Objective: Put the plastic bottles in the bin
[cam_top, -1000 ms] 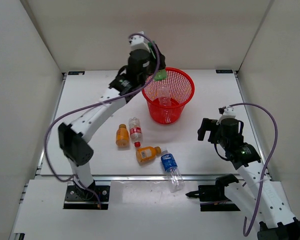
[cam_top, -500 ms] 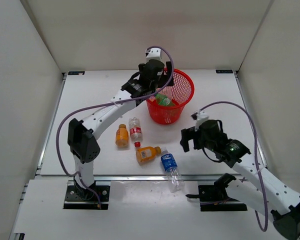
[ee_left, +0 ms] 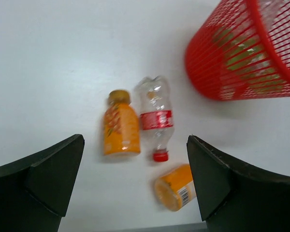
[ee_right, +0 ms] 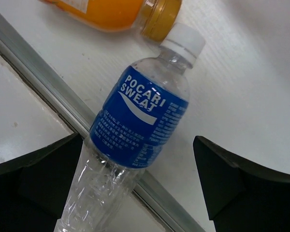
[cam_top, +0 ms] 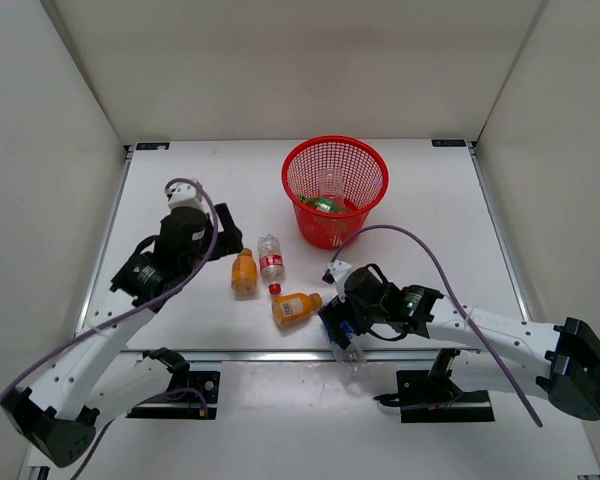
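The red mesh bin (cam_top: 335,150) stands at the back centre and holds a green bottle (cam_top: 325,204). Left of it on the table lie an orange bottle (cam_top: 244,272) (ee_left: 121,125) and a clear red-label bottle (cam_top: 270,256) (ee_left: 155,113). A second orange bottle (cam_top: 295,308) (ee_left: 176,186) lies nearer the front. The blue-label bottle (ee_right: 142,118) lies across the front rail. My right gripper (cam_top: 342,325) (ee_right: 137,140) is open just above it, a finger on each side. My left gripper (cam_top: 225,236) (ee_left: 134,145) is open and empty, left of the orange bottle.
A small red cap (cam_top: 274,288) (ee_left: 159,155) sits at the mouth of the red-label bottle. The metal rail (ee_right: 43,92) marks the table's front edge. White walls close in the left, back and right sides.
My left gripper opened over the bin, the green bottle dropped in, and the arm drew back to the left front. My right arm swung left and down over the blue-label bottle.
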Tool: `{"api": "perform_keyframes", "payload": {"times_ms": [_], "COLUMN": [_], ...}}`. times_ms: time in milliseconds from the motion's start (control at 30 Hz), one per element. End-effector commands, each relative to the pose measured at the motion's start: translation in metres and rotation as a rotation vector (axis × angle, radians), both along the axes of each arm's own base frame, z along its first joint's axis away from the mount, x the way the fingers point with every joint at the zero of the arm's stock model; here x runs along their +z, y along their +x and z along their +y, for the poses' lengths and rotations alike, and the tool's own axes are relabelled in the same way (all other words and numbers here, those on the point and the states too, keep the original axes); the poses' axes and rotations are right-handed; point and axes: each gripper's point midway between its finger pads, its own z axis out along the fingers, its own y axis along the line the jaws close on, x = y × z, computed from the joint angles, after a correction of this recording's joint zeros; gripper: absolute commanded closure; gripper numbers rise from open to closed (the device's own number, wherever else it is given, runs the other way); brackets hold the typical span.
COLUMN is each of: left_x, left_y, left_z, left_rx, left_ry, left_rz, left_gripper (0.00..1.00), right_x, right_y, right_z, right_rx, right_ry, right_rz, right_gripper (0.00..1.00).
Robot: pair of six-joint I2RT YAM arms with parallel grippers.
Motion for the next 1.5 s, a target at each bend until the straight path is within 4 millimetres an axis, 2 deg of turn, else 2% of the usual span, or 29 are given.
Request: {"api": "perform_keyframes", "payload": {"times_ms": [0,100,200,333,400,433,500,533,567,633,667,700,733,767,800,833,900,967,1033,1067,1100,1167,1200,1233,1300,1333,1367,1433,1467], "left_x": [-0.028,-0.044,-0.053,-0.065,-0.070,-0.071,-0.072,-0.076,-0.075,-0.086,-0.088,-0.090,-0.093,-0.095,-0.098,-0.101,-0.111,-0.116,-0.124,-0.124,-0.130,-0.132,-0.136,-0.139,-0.142,-0.146,-0.147,-0.156,-0.163], "left_y": [-0.023,-0.031,-0.031,-0.030,-0.027,-0.024,-0.020,-0.019,-0.016,-0.014,-0.012,-0.010,-0.007,-0.005,-0.003,0.001,0.004,0.007,0.011,0.014,0.014,0.021,0.022,0.025,0.029,0.029,0.031,0.031,0.030], "left_z": [0.021,0.032,0.038,0.038,0.039,0.035,0.031,0.029,0.029,0.030,0.028,0.025,0.025,0.022,0.020,0.021,0.019,0.015,0.013,0.013,0.015,0.016,0.015,0.014,0.009,0.007,0.004,0.001,-0.001], "left_rx": [0.031,0.045,0.064,0.051,0.051,0.034,0.014,0.014,0.022,0.025,0.019,0.011,0.014,0.008,0.006,0.015,0.015,0.002,-0.006,-0.005,-0.002,0.003,-0.001,-0.009,-0.024,-0.037,-0.039,-0.053,-0.064], "left_ry": [-0.009,-0.011,-0.005,0.005,0.008,0.001,-0.019,-0.024,-0.025,-0.009,-0.006,-0.015,-0.016,-0.022,-0.033,-0.033,-0.038,-0.042,-0.025,-0.023,-0.012,-0.011,-0.010,-0.003,-0.001,0.012,0.013,0.014,0.009], "left_rz": [0.090,0.121,0.129,0.141,0.159,0.161,0.162,0.177,0.173,0.206,0.213,0.216,0.226,0.230,0.233,0.236,0.265,0.281,0.301,0.299,0.313,0.321,0.335,0.344,0.353,0.366,0.366,0.385,0.407], "left_gripper": [0.02,0.02,0.01,0.01,0.01,0.01,0.01,0.01,0.02,0.02,0.01,0.01,0.01,0.01,0.02,0.01,0.02,0.01,0.02,0.01,0.01,0.01,0.01,0.01,0.02,0.01,0.02,0.01,0.01], "right_x": [-0.018,-0.027,-0.037,-0.017,-0.003,0.016,0.052,0.074,0.089,0.144,0.178,0.188,0.214,0.248,0.252,0.275,0.311,0.341,0.343,0.328,0.336,0.315,0.311,0.294,0.276,0.266,0.258,0.240,0.241], "right_y": [-0.011,-0.005,0.002,0.022,0.036,0.045,0.066,0.076,0.087,0.116,0.125,0.138,0.156,0.167,0.184,0.199,0.224,0.241,0.270,0.285,0.292,0.310,0.316,0.321,0.327,0.325,0.325,0.325,0.325], "right_z": [0.011,0.010,-0.002,-0.016,-0.036,-0.039,-0.065,-0.070,-0.085,-0.119,-0.117,-0.129,-0.137,-0.137,-0.137,-0.129,-0.108,-0.070,-0.049,-0.036,-0.031,-0.014,-0.014,-0.007,-0.003,0.004,0.003,-0.001,-0.004], "right_rx": [0.019,-0.045,-0.149,-0.291,-0.362,-0.387,-0.459,-0.480,-0.526,-0.594,-0.579,-0.597,-0.610,-0.598,-0.595,-0.557,-0.517,-0.411,-0.362,-0.318,-0.307,-0.235,-0.238,-0.191,-0.178,-0.154,-0.144,-0.156,-0.190], "right_ry": [0.050,0.065,0.033,0.077,0.073,0.111,0.155,0.186,0.203,0.215,0.269,0.245,0.247,0.286,0.255,0.244,0.227,0.221,0.176,0.167,0.177,0.176,0.169,0.161,0.141,0.132,0.106,0.067,0.060], "right_rz": [0.058,0.087,0.100,0.062,0.031,-0.008,-0.082,-0.129,-0.164,-0.309,-0.360,-0.394,-0.461,-0.545,-0.565,-0.646,-0.771,-0.916,-0.971,-0.944,-0.954,-0.919,-0.920,-0.889,-0.862,-0.844,-0.842,-0.837,-0.848], "right_gripper": [0.05,0.13,0.24,0.55,0.63,0.65,0.64,0.65,0.69,0.70,0.72,0.72,0.72,0.74,0.74,0.76,0.75,0.74,0.73,0.72,0.71,0.68,0.67,0.66,0.63,0.58,0.48,0.38,0.28]}}
